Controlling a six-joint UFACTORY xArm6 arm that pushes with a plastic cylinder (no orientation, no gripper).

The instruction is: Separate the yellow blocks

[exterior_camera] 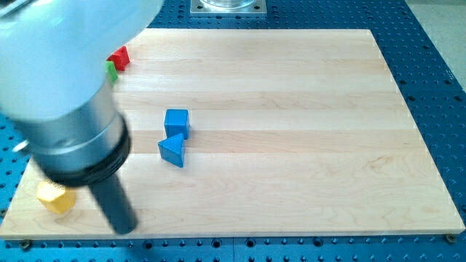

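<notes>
Yellow block point(56, 197), blunt and matte, sits at the pale wooden table's point(291, 109) lower left corner, partly hidden by my arm. My tip point(125, 227) rests just to its right. I carry no fingers, only a dark smooth rod.

Blue cube point(177, 122) touches a blue wedge point(172, 150).

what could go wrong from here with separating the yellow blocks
1. The yellow block lies close to the wooden board's lower left edge; a push toward the view's left or bottom could slide it off.
2. Only one yellow block shows. The arm's large body hides the board's left part, so any second one may be struck unseen.
3. My tip sits just right of the yellow block, near the bottom edge, leaving little room to get around it.
</notes>
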